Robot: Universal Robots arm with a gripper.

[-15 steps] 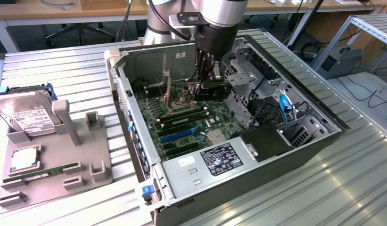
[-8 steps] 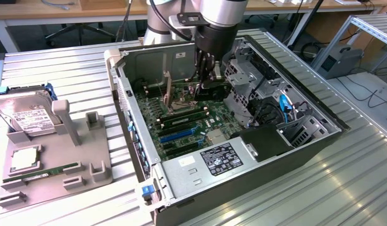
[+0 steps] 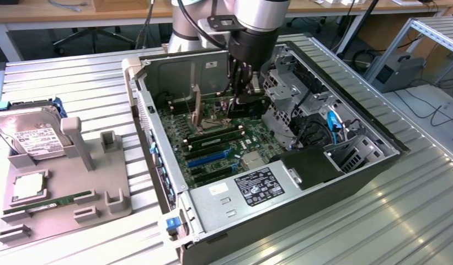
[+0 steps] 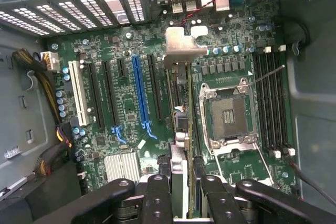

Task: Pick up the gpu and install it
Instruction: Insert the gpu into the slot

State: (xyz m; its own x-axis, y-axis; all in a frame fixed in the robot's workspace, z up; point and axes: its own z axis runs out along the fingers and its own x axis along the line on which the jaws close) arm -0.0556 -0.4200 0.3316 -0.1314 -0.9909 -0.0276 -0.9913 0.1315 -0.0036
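My gripper is inside the open computer case, shut on the gpu. In the wrist view the gpu appears edge-on as a thin dark card, with its silvery end bracket pointing at the case's rear slot openings. The card hangs upright over the green motherboard, between the long blue slot and the CPU socket. Whether its edge touches a slot I cannot tell. In the exterior view the gripper reaches down from the arm into the back half of the case, with the gpu dark beneath it.
A grey parts tray stands at the exterior view's left of the case. It carries a silver hard drive, a processor chip and a green memory stick. Drive cages and cables crowd the case's other side.
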